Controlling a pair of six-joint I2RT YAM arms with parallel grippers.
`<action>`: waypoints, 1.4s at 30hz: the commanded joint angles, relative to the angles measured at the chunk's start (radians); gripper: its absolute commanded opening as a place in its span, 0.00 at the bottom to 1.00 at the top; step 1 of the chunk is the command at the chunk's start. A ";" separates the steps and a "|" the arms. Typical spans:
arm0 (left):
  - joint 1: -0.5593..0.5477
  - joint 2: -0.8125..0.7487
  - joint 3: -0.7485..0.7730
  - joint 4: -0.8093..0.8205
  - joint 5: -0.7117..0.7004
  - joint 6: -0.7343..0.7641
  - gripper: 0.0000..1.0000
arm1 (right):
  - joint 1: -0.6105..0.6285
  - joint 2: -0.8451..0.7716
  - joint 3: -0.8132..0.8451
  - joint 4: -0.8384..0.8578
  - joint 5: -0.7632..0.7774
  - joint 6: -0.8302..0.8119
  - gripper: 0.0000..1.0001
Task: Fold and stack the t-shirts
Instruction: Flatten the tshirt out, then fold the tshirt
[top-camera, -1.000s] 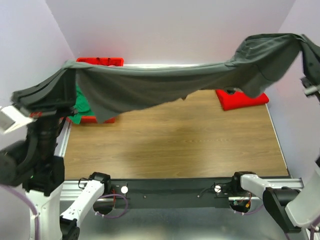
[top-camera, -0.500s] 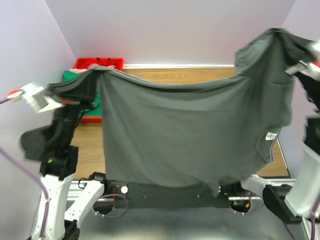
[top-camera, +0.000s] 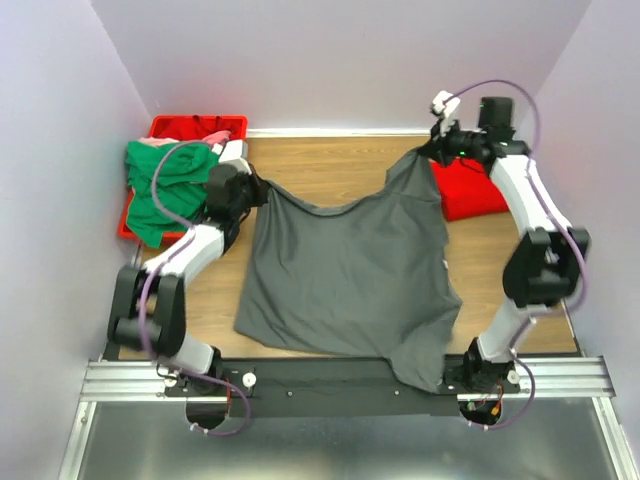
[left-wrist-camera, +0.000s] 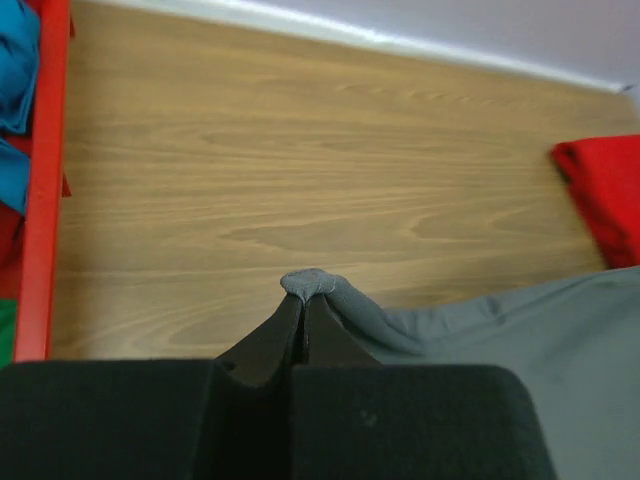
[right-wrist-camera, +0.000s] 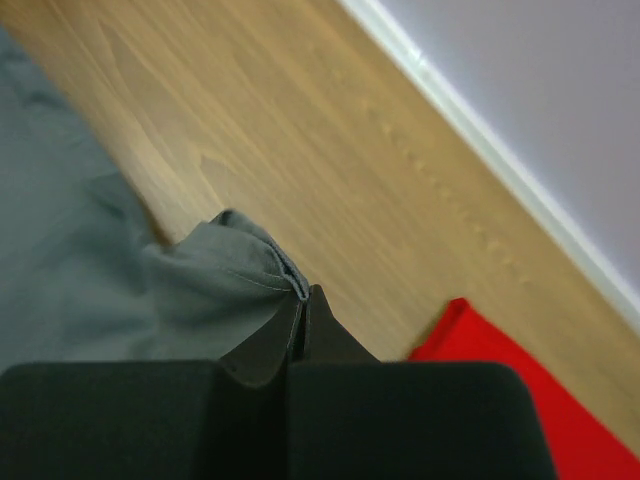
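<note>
Grey t-shirt (top-camera: 345, 270) hangs soft and spread out over woodgrain table (top-camera: 330, 170).

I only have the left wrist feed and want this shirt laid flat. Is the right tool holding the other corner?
Observer: Yes, the right tool is shut on the grey shirt's far right corner.
Operator: Is the shirt all on the table?
Observer: No, its near right corner hangs over the front rail.
Operator: What tops the bin?
Observer: A green shirt, spilling over its rim.
</note>
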 joint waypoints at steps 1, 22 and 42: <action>0.019 0.193 0.144 0.043 -0.060 0.040 0.00 | 0.021 0.220 0.066 0.065 0.022 -0.013 0.00; 0.074 0.580 0.534 -0.123 0.017 0.100 0.00 | 0.044 0.287 0.153 0.105 0.091 0.148 0.00; 0.076 0.743 0.726 -0.278 0.014 0.148 0.00 | 0.044 -0.020 -0.203 0.118 0.016 0.175 0.01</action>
